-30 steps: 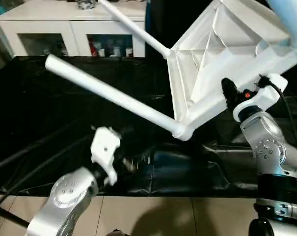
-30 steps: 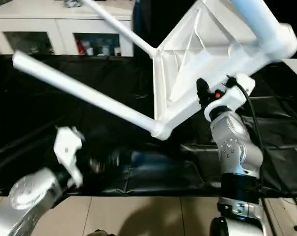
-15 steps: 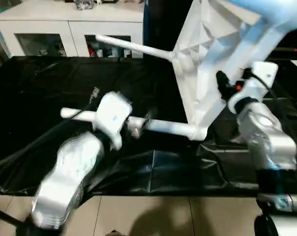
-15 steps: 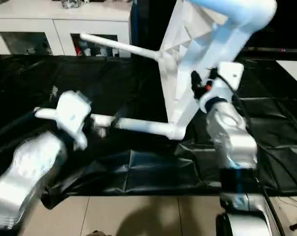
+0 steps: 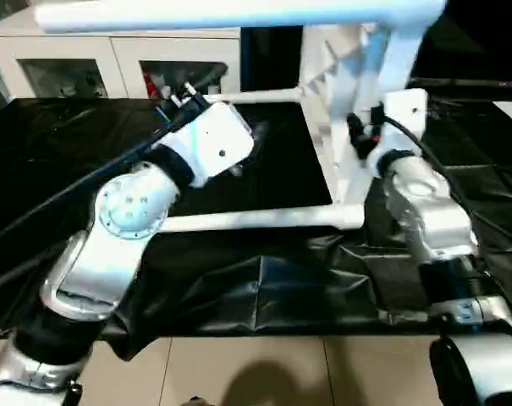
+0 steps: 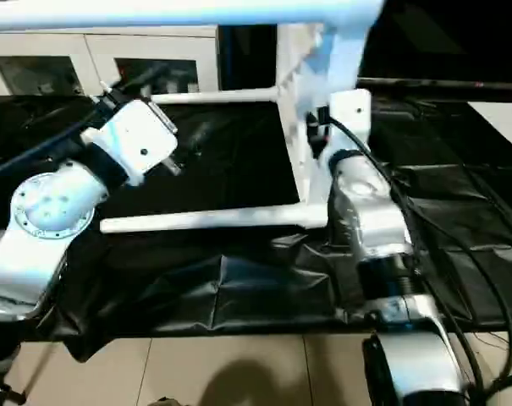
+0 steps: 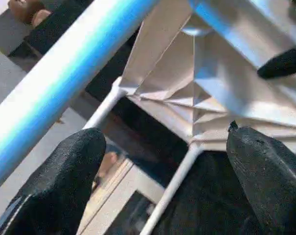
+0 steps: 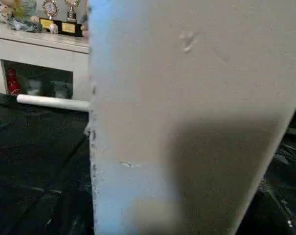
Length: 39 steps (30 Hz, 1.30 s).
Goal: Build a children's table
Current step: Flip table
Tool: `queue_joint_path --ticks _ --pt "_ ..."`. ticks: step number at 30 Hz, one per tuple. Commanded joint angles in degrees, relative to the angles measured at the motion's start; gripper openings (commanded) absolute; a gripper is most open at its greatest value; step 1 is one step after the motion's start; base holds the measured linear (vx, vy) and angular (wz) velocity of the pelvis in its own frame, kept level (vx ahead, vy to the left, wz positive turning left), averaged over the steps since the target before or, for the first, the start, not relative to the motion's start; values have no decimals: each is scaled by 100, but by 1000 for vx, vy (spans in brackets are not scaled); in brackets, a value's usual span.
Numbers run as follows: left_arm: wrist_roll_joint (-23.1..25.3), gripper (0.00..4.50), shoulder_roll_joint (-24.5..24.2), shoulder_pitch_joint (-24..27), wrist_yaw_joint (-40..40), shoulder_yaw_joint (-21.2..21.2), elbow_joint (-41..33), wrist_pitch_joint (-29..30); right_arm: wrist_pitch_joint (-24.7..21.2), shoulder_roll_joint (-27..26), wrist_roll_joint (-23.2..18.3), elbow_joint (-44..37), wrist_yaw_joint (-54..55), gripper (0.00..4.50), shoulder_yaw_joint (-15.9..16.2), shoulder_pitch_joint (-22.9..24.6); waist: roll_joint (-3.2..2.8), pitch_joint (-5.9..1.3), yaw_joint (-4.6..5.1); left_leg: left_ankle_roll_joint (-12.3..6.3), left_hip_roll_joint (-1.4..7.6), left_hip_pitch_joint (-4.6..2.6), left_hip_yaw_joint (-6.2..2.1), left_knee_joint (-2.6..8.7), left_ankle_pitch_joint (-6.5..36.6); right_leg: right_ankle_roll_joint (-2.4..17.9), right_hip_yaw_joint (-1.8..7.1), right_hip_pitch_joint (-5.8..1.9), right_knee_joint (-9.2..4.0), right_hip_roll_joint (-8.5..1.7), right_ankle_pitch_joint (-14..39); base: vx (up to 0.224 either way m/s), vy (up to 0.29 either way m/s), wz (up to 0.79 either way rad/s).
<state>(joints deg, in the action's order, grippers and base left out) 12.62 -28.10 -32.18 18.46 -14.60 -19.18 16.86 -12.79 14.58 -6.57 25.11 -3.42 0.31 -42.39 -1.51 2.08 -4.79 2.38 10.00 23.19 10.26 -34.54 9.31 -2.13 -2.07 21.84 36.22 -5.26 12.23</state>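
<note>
left fingers spread wide and empty; right fingers clamp the children's table.

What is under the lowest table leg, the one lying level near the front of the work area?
Under the lowest leg lies crumpled black sheeting. The sheeting hides whatever surface it covers. The left arm crosses in front of the leg's far end, hiding what lies beneath it there.

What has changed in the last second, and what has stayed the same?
The table top has tipped from a slant to stand almost on edge, so its legs now lie about level instead of sloping. The left gripper has risen from low in front to between the legs, fingers open and empty. The right gripper stays at the top's edge.
</note>
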Motion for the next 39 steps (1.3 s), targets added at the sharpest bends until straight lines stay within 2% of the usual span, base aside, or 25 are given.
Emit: queue_joint_path --ticks 1,3,5,7,9,10,13,15,16,18,19,21,22,23,24,28,32,33,36,37,38,39 --pt "-87 450 25 -217 42 113 -91 -144 -31 -107 8 287 -293 263 181 84 4 -361 17 365 198 -169 -91 397 1329 1021 139 -122 -386 -199 530 0 0 0" --pt "-84 450 -6 -275 89 118 -214 -199 72 -139 78 335 -382 266 261 80 23 -356 35 341 197 -143 -100 405 1324 1083 129 -146 -372 -198 450 0 0 0" --pt "194 450 -127 -277 35 85 -212 -332 144 -197 62 366 -387 296 239 70 31 -351 67 294 194 -121 -101 404 1320 1125 129 -162 -378 -211 465 0 0 0" --pt "222 450 -88 -275 -32 176 -185 -539 276 -201 117 422 -387 303 245 61 25 -355 102 236 195 -122 -91 390 1242 1168 132 -159 -382 -212 411 0 0 0" --pt "250 450 -87 -320 -70 221 -197 -726 486 -171 220 423 -376 316 277 111 17 -366 96 218 202 -126 -90 379 1138 1209 129 -160 -365 -209 283 0 0 0" --pt "282 450 -95 -364 -98 240 -221 -758 558 -162 232 398 -413 341 262 181 15 -363 93 205 207 -133 -86 379 1116 1216 128 -156 -363 -199 218 0 0 0" --pt "292 450 -94 -420 -115 266 -235 -766 679 -162 200 292 -429 351 185 322 17 -363 91 179 204 -138 -83 377 1110 1233 129 -162 -354 -198 175 0 0 0" --pt "443 450 -137 -481 -203 298 -216 -734 1009 -172 99 15 -577 384 91 577 -26 -366 75 174 209 -139 -92 374 1118 1222 130 -165 -345 -200 104 0 0 0" --pt "555 450 -161 -496 -245 324 -183 -736 1173 -162 54 -150 -659 390 65 725 2 -363 72 147 213 -138 -86 375 1140 1195 134 -168 -360 -201 80 0 0 0" --pt "596 450 -155 -502 -266 429 -122 -664 1451 -100 -3 -533 -771 396 22 1069 -1 -356 58 121 221 -137 -91 383 1140 1150 135 -171 -364 -201 83 0 0 0" --pt "619 450 -165 -508 -264 453 -97 -668 1530 -79 -13 -649 -791 417 -4 1182 -2 -362 46 106 220 -147 -92 384 1146 1152 135 -167 -368 -201 86 0 0 0" --pt "621 450 -181 -520 -237 467 -65 -638 1655 -64 -14 -765 -768 434 -51 1281 -11 -358 41 123 221 -157 -95 394 1229 1177 130 -150 -375 -195 212 0 0 0" --pt "707 450 -234 -551 -246 468 11 -675 1879 -22 1 -970 -776 439 -80 1436 -11 -347 25 137 228 -161 -95 404 1324 1145 139 -140 -395 -199 321 0 0 0" --pt "816 450 -305 -615 -277 476 151 -715 2329 95 126 -1295 -806 439 -57 1684 -14 -348 26 152 228 -161 -101 405 1351 1122 137 -139 -388 -197 351 0 0 0" --pt "863 450 -331 -637 -292 478 200 -725 2462 133 164 -1402 -841 439 -38 1766 -15 -348 3 166 230 -169 -98 400 1410 1040 145 -133 -402 -201 410 0 0 0" --pt "1042 450 -481 -717 -251 428 495 -769 2814 59 -84 -1882 -1041 439 -204 2049 -13 -333 -18 162 230 -171 -122 441 1639 982 147 -115 -425 -196 612 0 0 0" --pt "1287 450 -625 -978 -262 461 931 -819 2914 84 -333 -2390 -1514 439 -26 2351 -21 -331 -23 123 227 -172 -133 451 1736 925 151 -110 -439 -196 707 0 0 0" --pt "1371 450 -664 -1144 -293 445 1144 -870 2928 127 -362 -2509 -1613 439 127 2435 -38 -331 -25 127 227 -175 -141 456 1725 946 150 -102 -434 -196 660 0 0 0" --pt "1469 450 -714 -1287 -266 384 1347 -857 2957 137 -326 -2553 -1678 439 269 2469 -39 -332 -26 156 231 -166 -152 464 1712 1010 145 -107 -425 -203 579 0 0 0" --pt "1546 450 -739 -1371 -268 357 1489 -849 2932 116 -345 -2605 -1793 439 360 2489 -65 -335 -33 163 231 -168 -154 462 1717 1039 148 -108 -415 -213 549 0 0 0" --pt "1546 450 -739 -1371 -268 357 1489 -849 2932 116 -345 -2605 -1793 439 360 2489 -55 -333 -28 154 231 -168 -150 460 1731 1044 149 -106 -424 -210 534 0 0 0" --pt "1668 450 -773 -1507 -332 342 1677 -871 2835 105 -435 -2726 -2063 439 517 2525 -60 -334 -31 144 228 -161 -154 459 1716 1058 148 -117 -413 -211 482 0 0 0"
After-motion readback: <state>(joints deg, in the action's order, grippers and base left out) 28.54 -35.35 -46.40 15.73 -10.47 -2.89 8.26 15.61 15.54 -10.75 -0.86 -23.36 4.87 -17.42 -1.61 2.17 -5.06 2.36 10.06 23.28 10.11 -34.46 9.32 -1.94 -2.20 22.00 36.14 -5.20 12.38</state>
